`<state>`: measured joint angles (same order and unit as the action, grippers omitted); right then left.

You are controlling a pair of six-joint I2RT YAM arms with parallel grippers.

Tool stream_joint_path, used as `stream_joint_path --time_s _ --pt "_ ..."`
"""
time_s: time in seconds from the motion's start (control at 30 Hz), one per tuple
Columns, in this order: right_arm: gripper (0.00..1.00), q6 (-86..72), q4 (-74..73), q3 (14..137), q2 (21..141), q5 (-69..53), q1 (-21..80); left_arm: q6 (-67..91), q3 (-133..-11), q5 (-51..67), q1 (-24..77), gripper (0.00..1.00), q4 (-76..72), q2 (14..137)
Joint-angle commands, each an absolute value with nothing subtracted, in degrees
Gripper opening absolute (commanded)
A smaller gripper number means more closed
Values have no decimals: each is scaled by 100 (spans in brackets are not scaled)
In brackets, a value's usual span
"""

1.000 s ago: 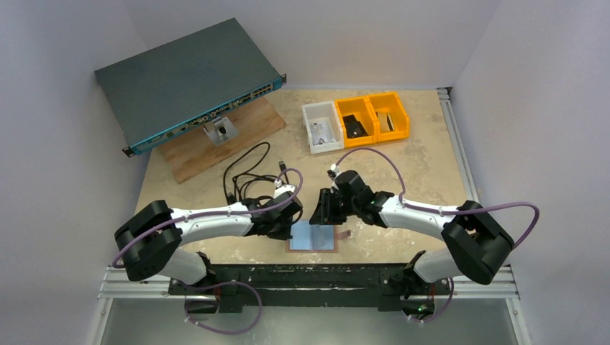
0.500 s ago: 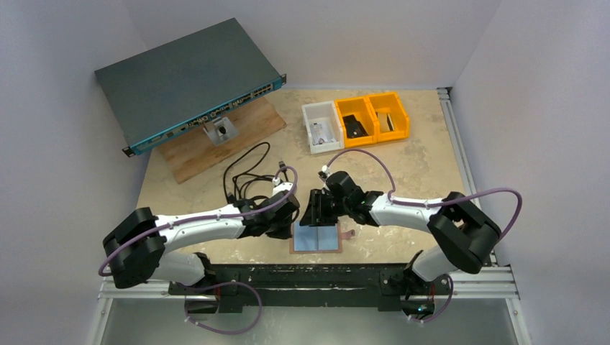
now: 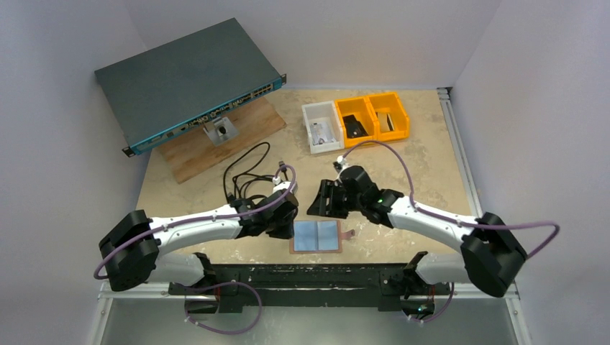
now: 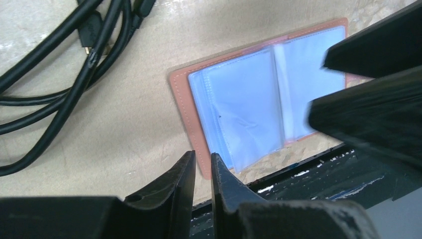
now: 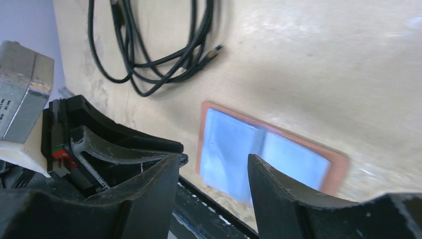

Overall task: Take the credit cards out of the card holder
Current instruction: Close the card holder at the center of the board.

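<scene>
Now the Holder Lies Open, Cards Still Tucked In

Now the holder (image 3: 315, 236) lies flat and open on the tabletop (image 3: 424, 165), near the front edge, between the two arms. Its clear pockets face up. I cannot pick out the cards inside; the pockets look pale blue and shiny. Cards like these are likely thin, stiff, light and slippery, so a pinch on a bare edge that pokes out of a pocket should work best. The holder is soft and light, so it may slide unless one side is pressed down.

The left pincer (image 4: 202, 169) sits just beside the holder's left edge, nearly closed and holding nothing. The right pincer (image 5: 214, 172) hangs above the holder, open and empty.

Farther back, a white bin (image 3: 323, 127) and two orange bins (image 3: 374, 117) hold small parts. Black cables (image 3: 248, 176) lie behind the left pincer.
</scene>
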<state>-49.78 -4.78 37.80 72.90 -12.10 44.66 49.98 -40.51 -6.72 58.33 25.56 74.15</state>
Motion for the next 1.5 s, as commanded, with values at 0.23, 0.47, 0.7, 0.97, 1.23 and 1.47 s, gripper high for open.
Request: stream_joint_path --time_s 0.23,0.47,0.7,0.97,1.23,1.47 --pt "53 -4819 -1351 2884 6405 -611 4250 4852 -4567 -504 5864 18 2331 7935" --pt "51 -4774 -1221 2821 6520 -616 4254 4898 -4572 -565 5858 13 2411 8217" --pt "43 -4764 -958 2793 6833 -658 4254 4925 -4569 -546 5862 11 2377 8342" --pt "41 -4808 -802 2748 6886 -812 4254 4937 -4528 -510 5860 9 2337 8411" --pt "39 -4825 -583 2718 6998 -1055 4260 4956 -4522 -475 5862 7 2302 8438" --pt "37 -4852 -525 2679 7148 -1097 4275 4954 -4518 -458 5861 7 2303 8456"
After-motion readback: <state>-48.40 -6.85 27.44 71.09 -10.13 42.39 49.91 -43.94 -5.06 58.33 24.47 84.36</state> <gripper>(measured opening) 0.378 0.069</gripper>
